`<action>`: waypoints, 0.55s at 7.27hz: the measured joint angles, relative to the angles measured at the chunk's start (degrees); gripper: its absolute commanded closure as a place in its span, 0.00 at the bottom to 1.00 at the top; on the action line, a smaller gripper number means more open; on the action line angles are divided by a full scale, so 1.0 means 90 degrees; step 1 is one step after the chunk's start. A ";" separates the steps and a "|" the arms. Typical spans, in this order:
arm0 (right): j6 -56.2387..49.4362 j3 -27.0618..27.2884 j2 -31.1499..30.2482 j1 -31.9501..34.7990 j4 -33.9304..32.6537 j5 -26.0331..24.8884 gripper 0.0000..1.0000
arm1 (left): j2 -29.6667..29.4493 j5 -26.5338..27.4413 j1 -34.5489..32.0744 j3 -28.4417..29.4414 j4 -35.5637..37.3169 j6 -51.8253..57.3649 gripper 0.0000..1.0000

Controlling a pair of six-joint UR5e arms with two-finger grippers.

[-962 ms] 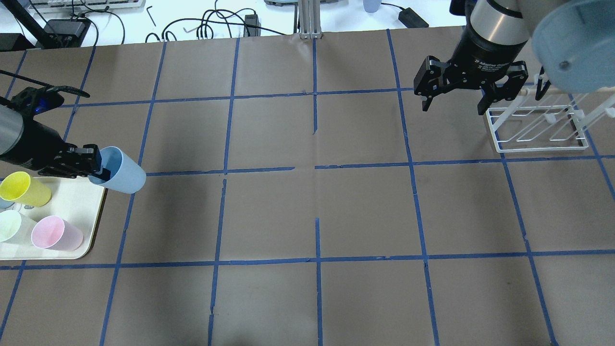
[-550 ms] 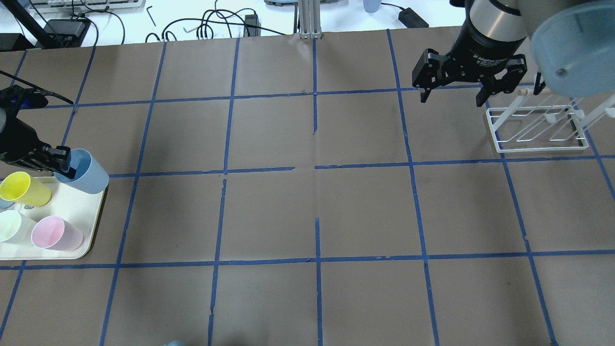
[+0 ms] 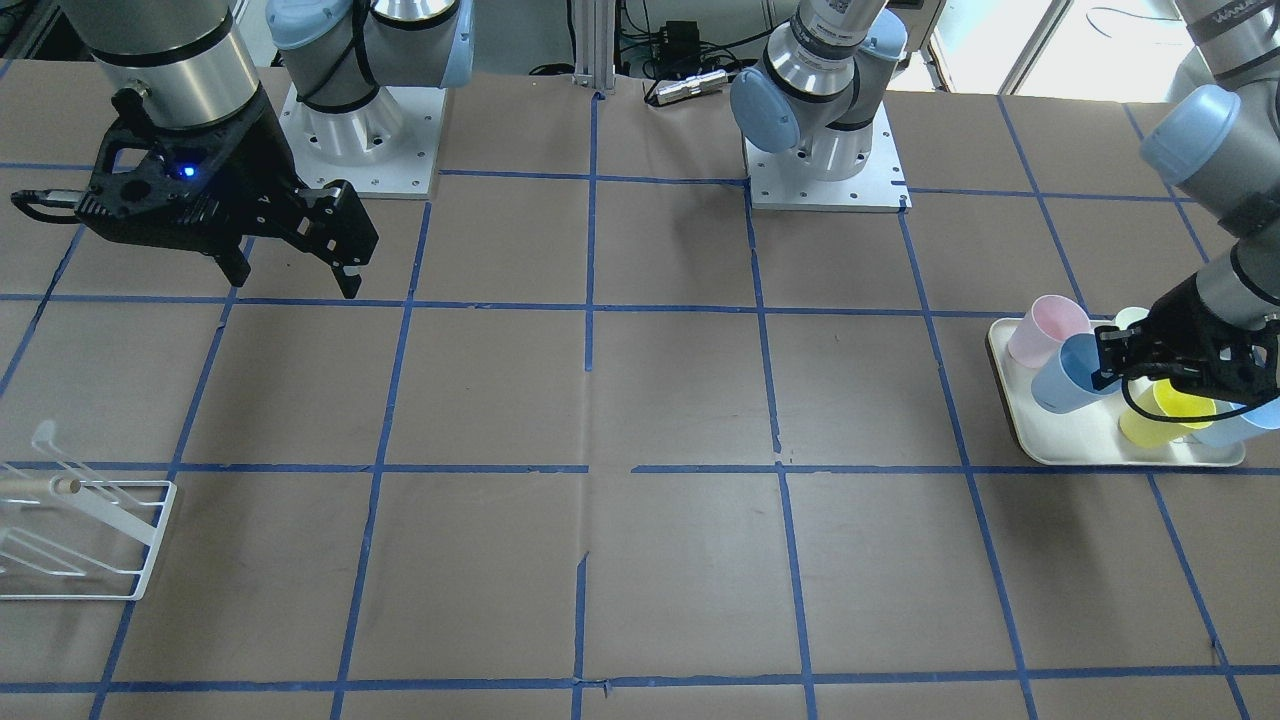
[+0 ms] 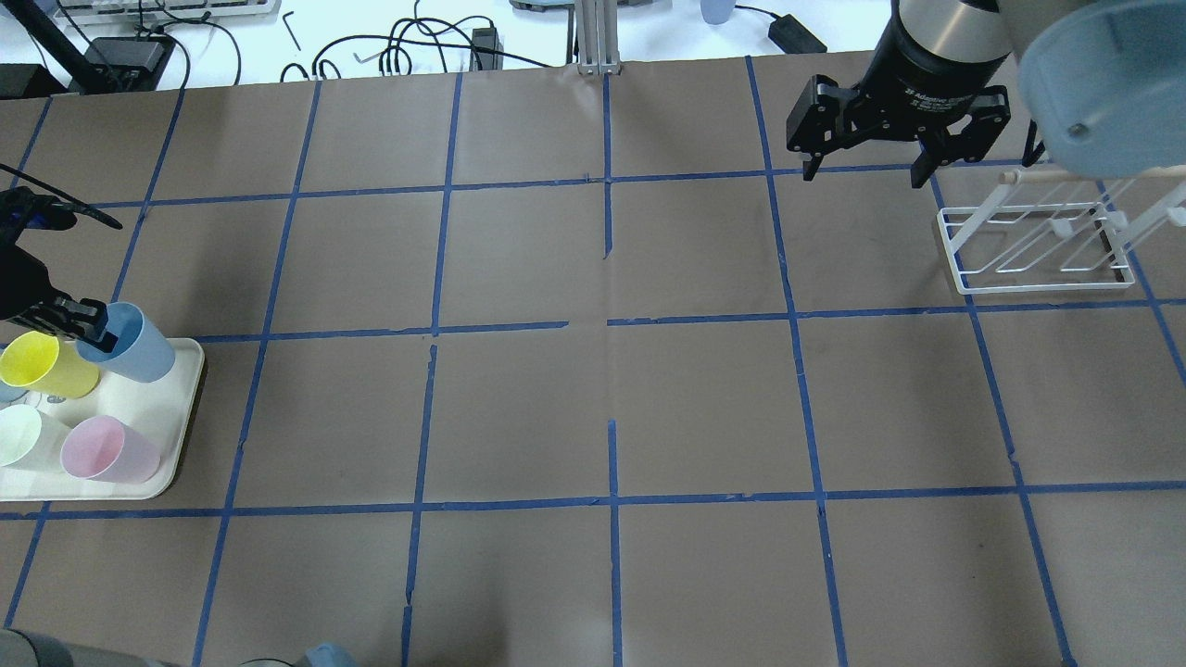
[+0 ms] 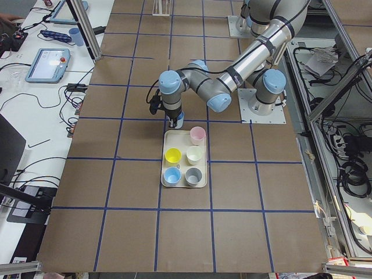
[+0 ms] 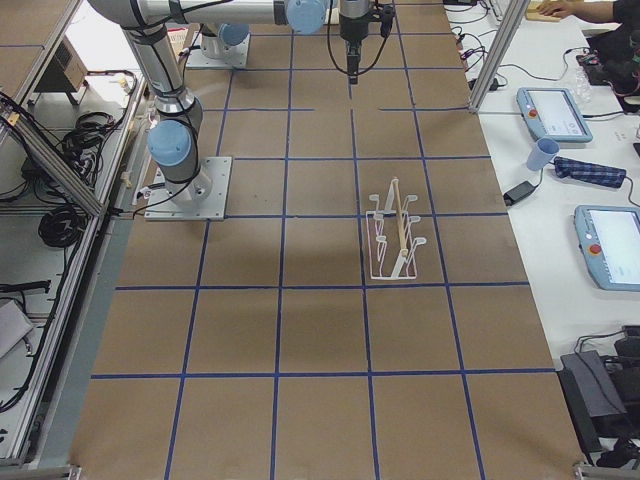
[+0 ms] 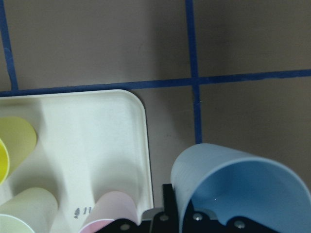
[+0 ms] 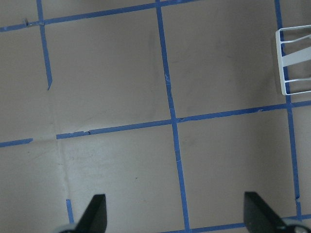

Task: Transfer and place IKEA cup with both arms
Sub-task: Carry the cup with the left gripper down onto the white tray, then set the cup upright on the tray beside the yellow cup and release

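My left gripper (image 4: 88,324) is shut on the rim of a light blue IKEA cup (image 4: 130,343), one finger inside it. It holds the cup at the far right corner of the cream tray (image 4: 176,454). The cup also shows in the front-facing view (image 3: 1062,375) and the left wrist view (image 7: 238,189). I cannot tell whether it touches the tray. A second light blue cup (image 3: 1235,425) stands on the tray. My right gripper (image 4: 863,176) is open and empty, high over the far right of the table, next to the white rack (image 4: 1038,241).
The tray also holds a yellow cup (image 4: 46,363), a pink cup (image 4: 107,449), a pale green cup (image 4: 23,437) and a grey cup (image 5: 193,175). Blue tape lines grid the brown table. Cables and tablets lie beyond the far edge.
My left gripper has carried the blue cup leftward, from beside the tray to its corner. My right gripper has stayed almost where it was, still open.
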 measured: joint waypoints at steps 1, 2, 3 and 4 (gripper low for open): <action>-0.0004 -0.0006 0.0001 0.0002 -0.0001 0.0002 0.00 | -0.0197 -0.0027 0.0171 0.0007 0.0173 0.0258 1.00; -0.0009 -0.0011 0.0001 0.0003 -0.0002 0.0006 0.00 | -0.0379 -0.0053 0.0317 0.0016 0.0303 0.0456 1.00; -0.0011 -0.0014 0.0001 0.0003 -0.0002 0.0009 0.00 | -0.0538 -0.0068 0.0395 0.0028 0.0382 0.0573 1.00; -0.0015 -0.0015 0.0001 0.0003 -0.0002 0.0009 0.00 | -0.0652 -0.0078 0.0421 0.0042 0.0418 0.0615 1.00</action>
